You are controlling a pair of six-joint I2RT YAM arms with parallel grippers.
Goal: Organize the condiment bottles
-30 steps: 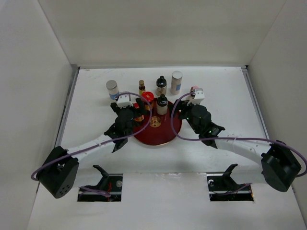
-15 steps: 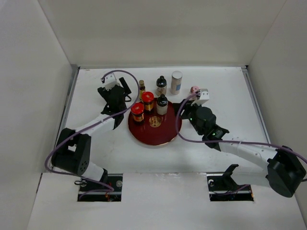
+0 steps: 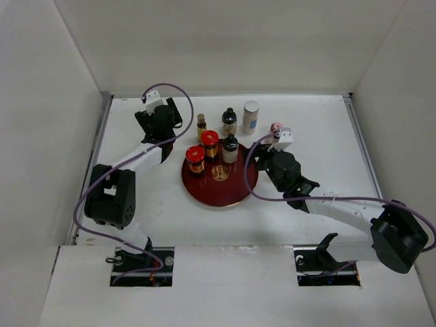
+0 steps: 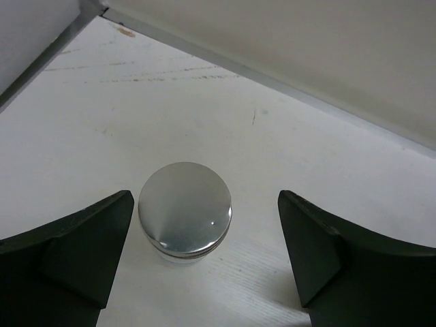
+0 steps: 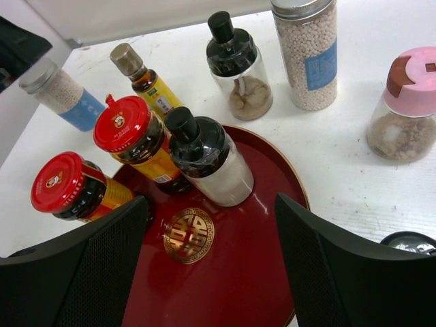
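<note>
A round dark red tray (image 3: 235,191) holds two red-lidded jars (image 3: 195,157) (image 3: 210,141) and a black-capped bottle (image 3: 230,147). Behind it on the table stand a slim yellow-labelled bottle (image 3: 201,124), another black-capped bottle (image 3: 229,120), a silver-capped cylinder (image 3: 251,116) and a pink-capped jar (image 3: 276,128). My left gripper (image 3: 161,128) is open at the back left, its fingers on either side of a silver-lidded jar (image 4: 184,210) and apart from it. My right gripper (image 5: 211,259) is open and empty above the tray's right half (image 5: 231,272).
The white side wall and a metal edge strip (image 3: 102,129) run close to the left gripper. The back wall (image 4: 306,48) rises just behind the silver-lidded jar. The right wrist view shows that jar with a blue label (image 5: 58,92) at far left.
My left arm has swung from the tray to the back left, over the silver-lidded jar. A red-lidded jar now stands free on the tray's left. My right gripper shifted only slightly.
</note>
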